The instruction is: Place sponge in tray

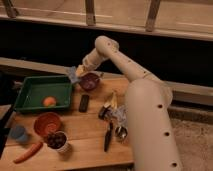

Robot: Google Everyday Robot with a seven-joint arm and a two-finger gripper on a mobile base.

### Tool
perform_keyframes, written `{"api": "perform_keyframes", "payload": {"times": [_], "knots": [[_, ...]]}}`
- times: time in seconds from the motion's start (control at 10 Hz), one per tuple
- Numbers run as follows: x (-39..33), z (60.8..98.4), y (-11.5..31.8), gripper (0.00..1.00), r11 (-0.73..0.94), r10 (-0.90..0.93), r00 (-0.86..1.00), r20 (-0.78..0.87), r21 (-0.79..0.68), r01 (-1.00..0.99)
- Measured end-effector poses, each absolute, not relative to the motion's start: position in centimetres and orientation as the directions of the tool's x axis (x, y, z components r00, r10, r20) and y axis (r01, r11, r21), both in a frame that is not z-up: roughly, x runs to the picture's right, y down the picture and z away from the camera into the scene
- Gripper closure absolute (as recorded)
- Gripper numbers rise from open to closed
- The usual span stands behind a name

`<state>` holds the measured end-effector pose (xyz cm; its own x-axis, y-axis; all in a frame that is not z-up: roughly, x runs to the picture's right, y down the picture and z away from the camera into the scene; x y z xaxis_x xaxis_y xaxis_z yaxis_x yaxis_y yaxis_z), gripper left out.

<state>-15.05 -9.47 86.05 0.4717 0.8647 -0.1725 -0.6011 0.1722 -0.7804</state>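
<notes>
Left of centre in the frame, our gripper [76,73] hangs over the green tray's [30,85] right rim, its fingers pinching the blue-grey sponge [73,74], just left of the purple bowl [90,81] on the counter [85,140].

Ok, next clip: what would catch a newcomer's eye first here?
The big white arm sweeps up from the lower right and reaches across the wooden table. Its gripper, shut on the sponge, is at the right rim of the green tray, beside the purple bowl. An orange object lies inside the tray.
</notes>
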Motion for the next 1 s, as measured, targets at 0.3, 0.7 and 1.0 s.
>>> {"api": "perform_keyframes", "payload": {"times": [0.3, 0.7, 1.0], "knots": [[-21.4, 86.4, -7.9, 1.00, 0.223, 0.806, 0.574, -0.144, -0.825, -0.520], [-27.8, 87.9, -4.4, 1.00, 0.250, 0.778, 0.622, -0.086, -0.866, -0.433], [-28.2, 88.7, -4.5, 1.00, 0.301, 0.858, 0.514, -0.002, -0.808, -0.506]]}}
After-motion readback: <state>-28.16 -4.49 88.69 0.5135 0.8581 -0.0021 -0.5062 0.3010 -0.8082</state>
